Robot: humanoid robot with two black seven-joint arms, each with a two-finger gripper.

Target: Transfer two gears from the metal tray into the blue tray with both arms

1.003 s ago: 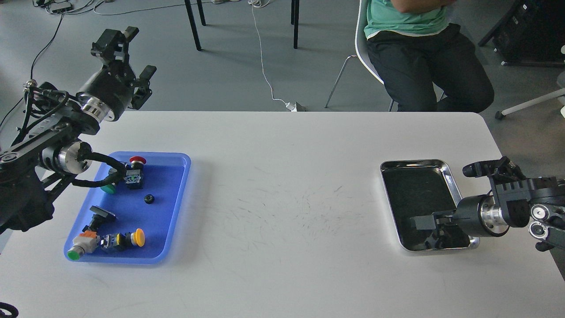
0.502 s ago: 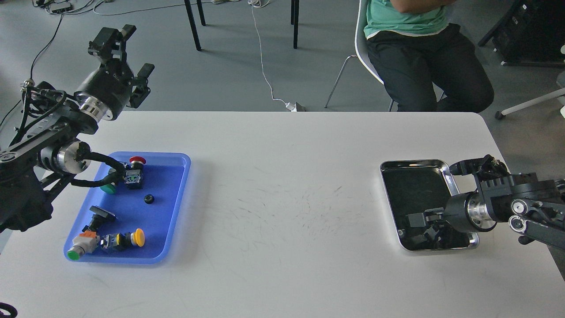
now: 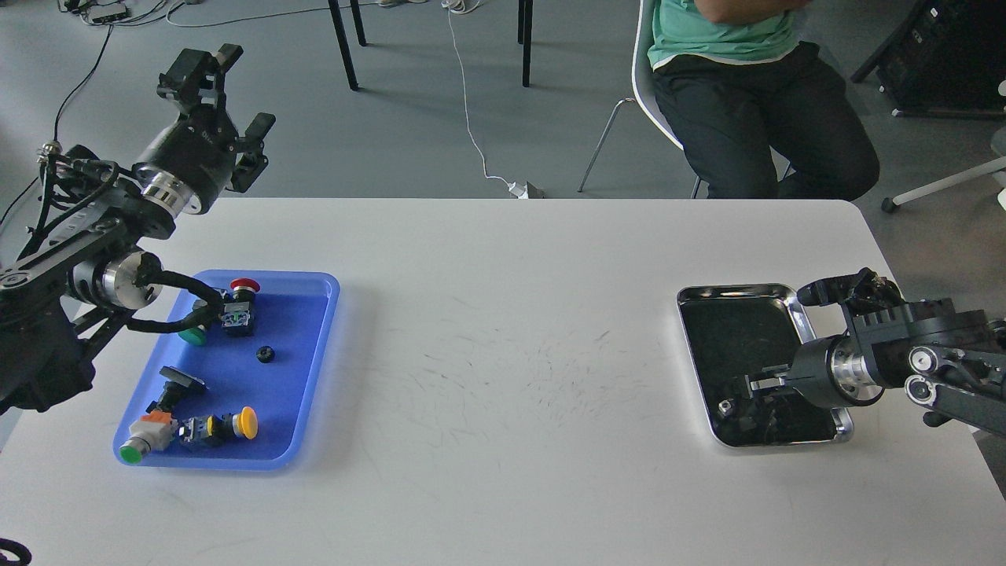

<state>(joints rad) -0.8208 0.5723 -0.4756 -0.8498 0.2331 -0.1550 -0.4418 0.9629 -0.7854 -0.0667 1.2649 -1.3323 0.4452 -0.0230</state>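
One tiny black gear (image 3: 266, 354) lies on the floor of the blue tray (image 3: 326, 330) at the left, among push-button switches. A second small gear (image 3: 725, 407) lies in the front left corner of the shiny metal tray (image 3: 735, 288) at the right. My right gripper (image 3: 753, 387) reaches in low over the front part of the metal tray, just right of that gear; its dark fingers merge with their reflection. My left gripper (image 3: 236, 90) is raised beyond the table's far left edge, above and behind the blue tray, open and empty.
Several push-button switches with red (image 3: 244, 284), green (image 3: 134, 453) and yellow (image 3: 247, 422) caps lie in the blue tray. A seated person (image 3: 754, 94) is behind the table's far right side. The white table (image 3: 503, 354) lies between the trays.
My right gripper has moved deeper over the metal tray and turned, and the gear at the tray's front left now shows. My left arm held still.
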